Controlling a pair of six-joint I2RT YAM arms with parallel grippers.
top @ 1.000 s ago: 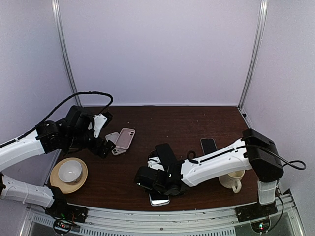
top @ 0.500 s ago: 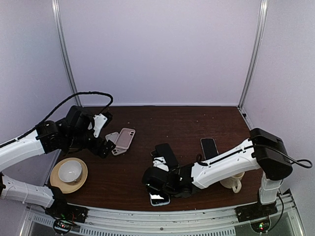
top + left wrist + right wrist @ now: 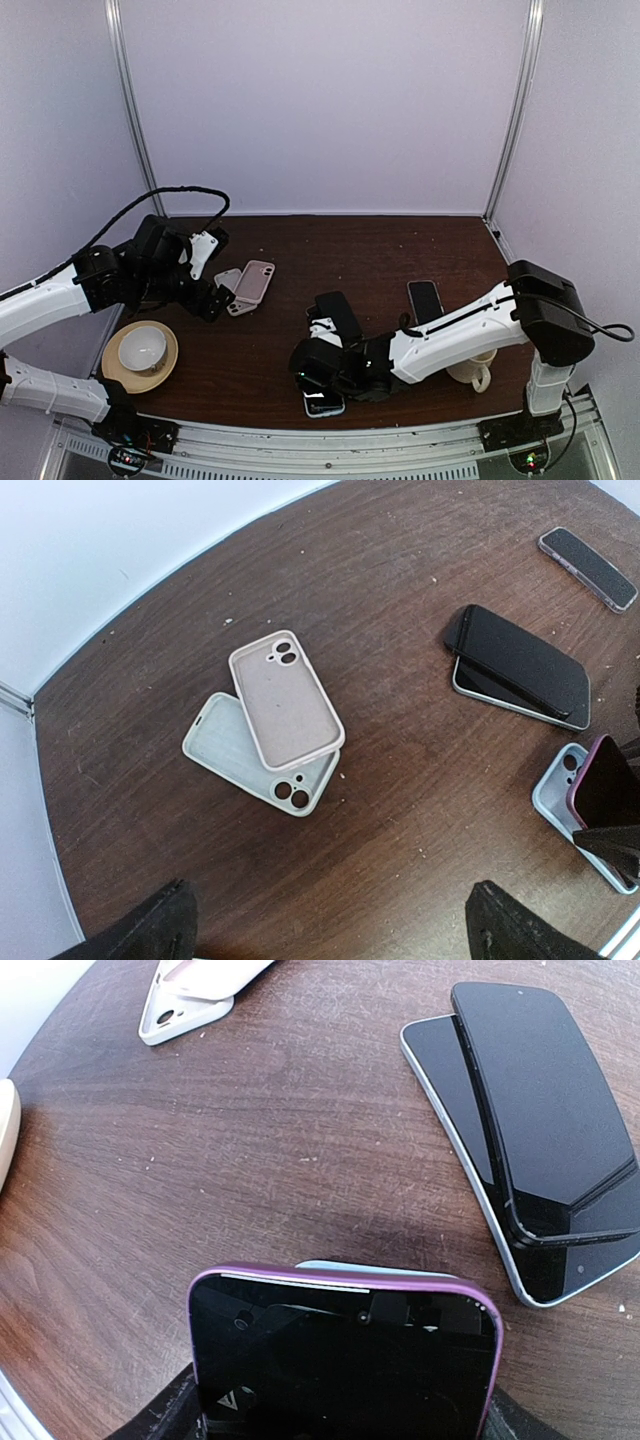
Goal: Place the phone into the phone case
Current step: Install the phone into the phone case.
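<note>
Purple-rimmed phone (image 3: 340, 1350), a rounded rectangle with a glossy black glass face, is gripped across its width by the right gripper (image 3: 340, 1415), whose jaws are set fairly wide and closed on the long sides. The purple-rimmed phone is carried tilted just over the pale blue, soft-looking phone case (image 3: 372, 1268), which lies by the near edge of the dark brown wood-grain table (image 3: 250, 1160). Whether phone and case touch cannot be told.

The left gripper (image 3: 330, 930) is spread fully, with nothing between its black fingers (image 3: 150, 930). It is held above a matte beige case (image 3: 285, 700) that lies across a whitish case (image 3: 225, 750). Twin round camera cut-outs are seen in both.

Two dark glossy phones (image 3: 530, 1130) are stacked and slightly fanned, just behind the held one. Bare wood is left between that stack and the two overlapped cases.

A white cup on a tan saucer (image 3: 140, 352) is set near the left edge. A cream mug (image 3: 472, 368) is set near the right edge, beside the right arm.
</note>
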